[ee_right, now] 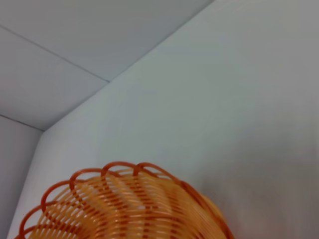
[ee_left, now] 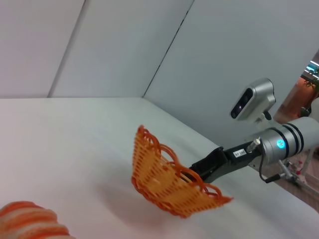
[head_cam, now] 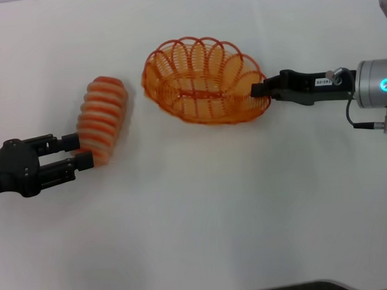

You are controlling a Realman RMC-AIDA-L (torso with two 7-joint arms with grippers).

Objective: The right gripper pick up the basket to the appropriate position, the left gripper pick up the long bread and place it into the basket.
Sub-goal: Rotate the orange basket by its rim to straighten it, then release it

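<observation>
Bread (head_cam: 102,120): ribbed, orange-and-cream striped

basket (head_cam: 203,79): orange wire | long bread (head_cam: 102,119): orange-cream stripes | left gripper (head_cam: 82,152), right gripper (head_cam: 258,89): black

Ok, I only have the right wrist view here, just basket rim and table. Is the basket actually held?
Observer: Yes, the right end effector clamps the basket at its rim.
Operator: Resting or lifted?
Observer: Left wrist view shows it tilted, one side raised, shadow underneath.
Operator: And the bread?
Observer: The long bread lies on the table left of the basket, the left end effector open at its near end.
</observation>
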